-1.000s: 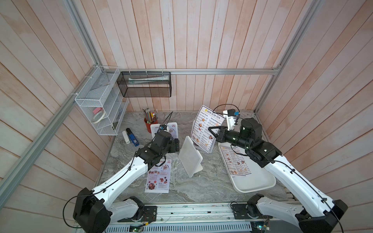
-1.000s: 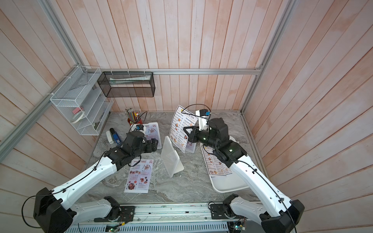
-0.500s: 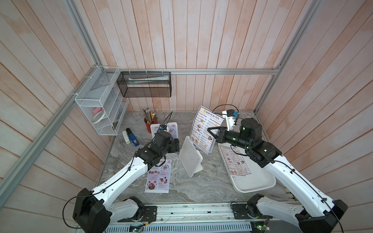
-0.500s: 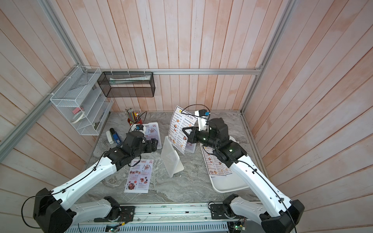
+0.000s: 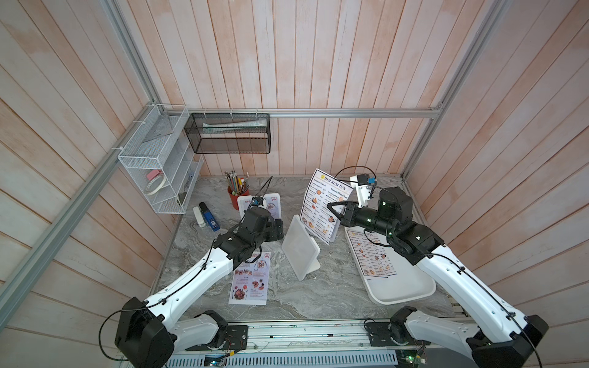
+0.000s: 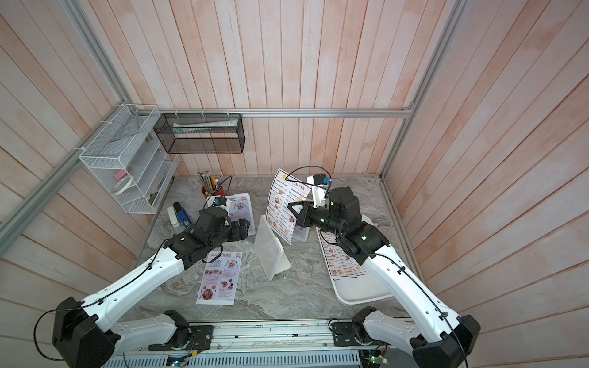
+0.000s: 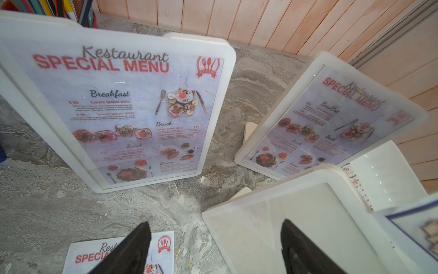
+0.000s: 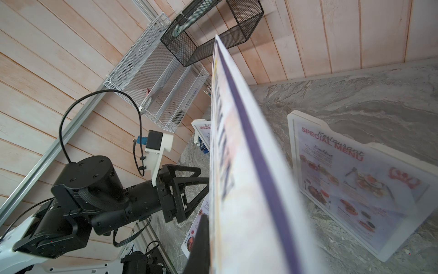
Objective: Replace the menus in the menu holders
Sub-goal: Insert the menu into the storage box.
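My right gripper (image 5: 331, 206) is shut on a "Dim Sum Inn" menu (image 5: 322, 204), held upright above the table; in the right wrist view this menu (image 8: 239, 170) shows edge-on beside one finger (image 8: 201, 239). An empty menu holder (image 5: 299, 251) stands in the middle, and my open left gripper (image 5: 279, 228) hovers just left of it. In the left wrist view the fingers (image 7: 139, 239) straddle the empty holder's corner (image 7: 260, 227). Two more holders (image 7: 113, 102) (image 7: 331, 123) carry "Special Menu" sheets. A loose Special Menu (image 5: 250, 280) lies flat under the left arm.
A white tray (image 5: 404, 290) at the right holds more Dim Sum Inn menus (image 5: 371, 255) under the right arm. A red pencil cup (image 5: 237, 191), a marker and a blue item (image 5: 208, 216) stand at the back left. Wire baskets (image 5: 159, 165) hang on the walls.
The right gripper with the Dim Sum Inn menu has edged slightly left. The left arm has not moved.
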Motion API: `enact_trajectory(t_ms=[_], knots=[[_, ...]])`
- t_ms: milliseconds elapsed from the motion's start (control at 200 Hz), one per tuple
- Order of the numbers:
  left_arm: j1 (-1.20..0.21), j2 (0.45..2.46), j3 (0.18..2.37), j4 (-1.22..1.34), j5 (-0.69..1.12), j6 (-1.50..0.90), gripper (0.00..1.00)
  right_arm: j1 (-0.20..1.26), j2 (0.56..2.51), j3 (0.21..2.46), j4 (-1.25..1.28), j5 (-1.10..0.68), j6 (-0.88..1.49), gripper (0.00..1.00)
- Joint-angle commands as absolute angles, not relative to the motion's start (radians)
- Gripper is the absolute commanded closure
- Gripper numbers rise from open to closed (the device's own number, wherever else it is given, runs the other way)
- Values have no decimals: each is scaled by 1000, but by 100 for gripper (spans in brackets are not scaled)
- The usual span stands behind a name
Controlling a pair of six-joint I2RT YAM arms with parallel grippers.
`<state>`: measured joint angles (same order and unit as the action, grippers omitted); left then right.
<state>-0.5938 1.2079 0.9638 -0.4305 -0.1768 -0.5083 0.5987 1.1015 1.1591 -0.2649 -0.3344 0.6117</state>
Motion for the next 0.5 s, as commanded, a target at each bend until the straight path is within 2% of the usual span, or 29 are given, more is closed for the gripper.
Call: enact_trajectory(t_ms=[0,495], knots=[[-589,1206,963,-429,-170,-502,12,594,1107,1157,-277,-336,597,100],[-601,1213,992,-443,-149,-489,12,600,1165,1184,-276,-303,575,100]])
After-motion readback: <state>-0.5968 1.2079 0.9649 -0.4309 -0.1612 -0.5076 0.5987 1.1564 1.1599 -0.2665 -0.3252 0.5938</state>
